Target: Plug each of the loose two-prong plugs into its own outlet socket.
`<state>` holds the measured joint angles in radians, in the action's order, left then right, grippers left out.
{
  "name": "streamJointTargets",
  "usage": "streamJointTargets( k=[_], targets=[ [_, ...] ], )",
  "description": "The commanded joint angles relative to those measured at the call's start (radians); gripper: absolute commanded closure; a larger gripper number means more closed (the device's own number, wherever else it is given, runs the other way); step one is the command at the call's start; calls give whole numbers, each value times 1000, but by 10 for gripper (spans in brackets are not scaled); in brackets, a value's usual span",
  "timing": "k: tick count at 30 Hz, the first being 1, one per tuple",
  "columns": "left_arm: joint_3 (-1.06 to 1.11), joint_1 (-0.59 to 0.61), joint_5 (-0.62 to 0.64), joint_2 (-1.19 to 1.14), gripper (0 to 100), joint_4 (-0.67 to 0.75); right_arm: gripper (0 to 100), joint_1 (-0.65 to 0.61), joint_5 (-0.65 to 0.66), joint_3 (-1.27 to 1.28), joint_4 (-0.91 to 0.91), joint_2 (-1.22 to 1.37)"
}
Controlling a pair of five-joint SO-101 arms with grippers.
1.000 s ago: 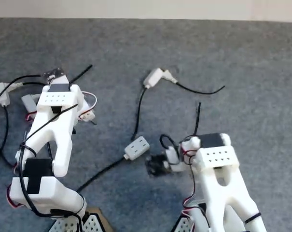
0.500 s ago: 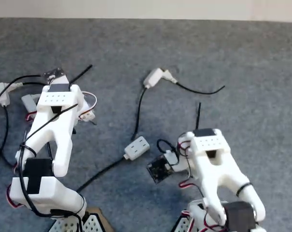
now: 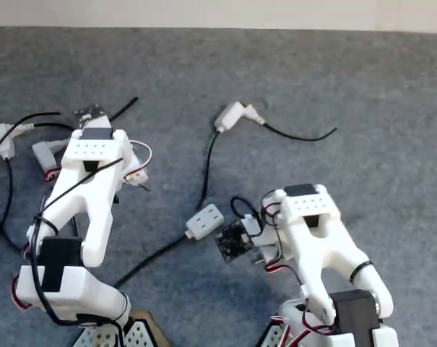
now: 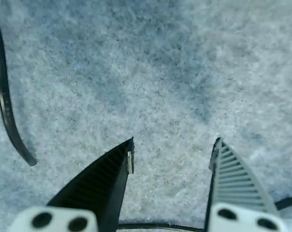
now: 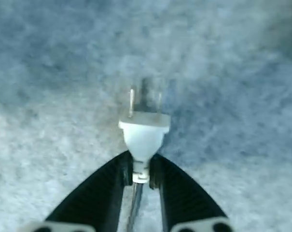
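Pincer check, taking right pincer (image 5: 141, 170) first: clamping together on the narrow neck of a white two-prong plug (image 5: 144, 129), with prongs pointing ahead. Holding left pincer (image 4: 173, 151) spread apart over bare grey table (image 3: 362, 87), gripping nothing. Noting white outlet socket (image 3: 204, 220) lying on the table near the right arm. Judging the plug light and rigid, with thin prongs liable to bending; advising a hold on the moulded body, not the neck.

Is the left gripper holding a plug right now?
No, the left gripper stands open over the carpet, with nothing in it.
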<state>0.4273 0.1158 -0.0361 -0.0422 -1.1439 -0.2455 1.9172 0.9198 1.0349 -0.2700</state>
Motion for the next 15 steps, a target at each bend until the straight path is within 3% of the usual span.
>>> streamJointTargets(
  k=[1, 10, 15],
  targets=[
    [-4, -16, 9, 44, 734, 9, 993, -10, -178, -30, -12, 1],
    [-4, -18, 9, 44, 734, 9, 993, -93, -850, -22, -124, 10],
    [-4, -18, 9, 44, 734, 9, 993, -91, -1085, -19, -171, 10]
  ],
)
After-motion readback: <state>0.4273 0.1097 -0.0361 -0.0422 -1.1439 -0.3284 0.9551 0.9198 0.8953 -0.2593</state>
